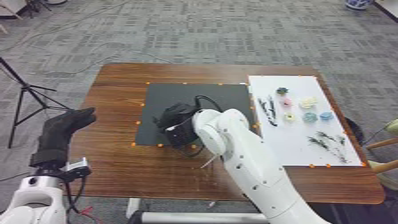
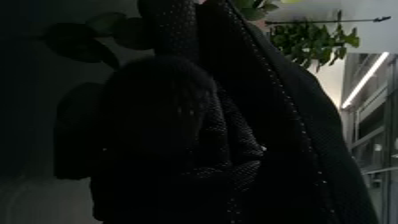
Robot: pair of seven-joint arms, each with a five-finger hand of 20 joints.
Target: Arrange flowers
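So, taking 12 o'clock as straight out from the robot: the right hand (image 1: pixel 180 119) is over the dark mat (image 1: pixel 162 93), which sits around 11 o'clock on the brown table (image 1: pixel 120 170). Honestly can't tell if that hand is clenched, released or grasping something. A thin black loop (image 1: pixel 210 96) curves out on its 1 o'clock side. In the right wrist view there are rounded green leaves (image 2: pixel 105 25) right near the glove, but whether they're held, I can't say. There's also a bushier leafy plant (image 2: pixel 311 44) farther off.

The left hand (image 1: pixel 67 125) is out at 9 o'clock, by the table edge, fingers loose and pretty much straight, nothing in them.

Flowers are on the white board (image 1: pixel 293 152) at about 2 o'clock. Going by the board's own middle: a dark green bloom (image 1: pixel 282 91) and a pink one (image 1: pixel 286 102) at 11, a cream one (image 1: pixel 308 102) at 12, a small yellow one (image 1: pixel 289 117) toward 9, a teal one (image 1: pixel 310 117) about dead centre, and a light blue one (image 1: pixel 326 116) just beside that toward 3. Green sprigs (image 1: pixel 330 140) lie spread out at 5, plus some slim dark pieces (image 1: pixel 271 112) over at 10.
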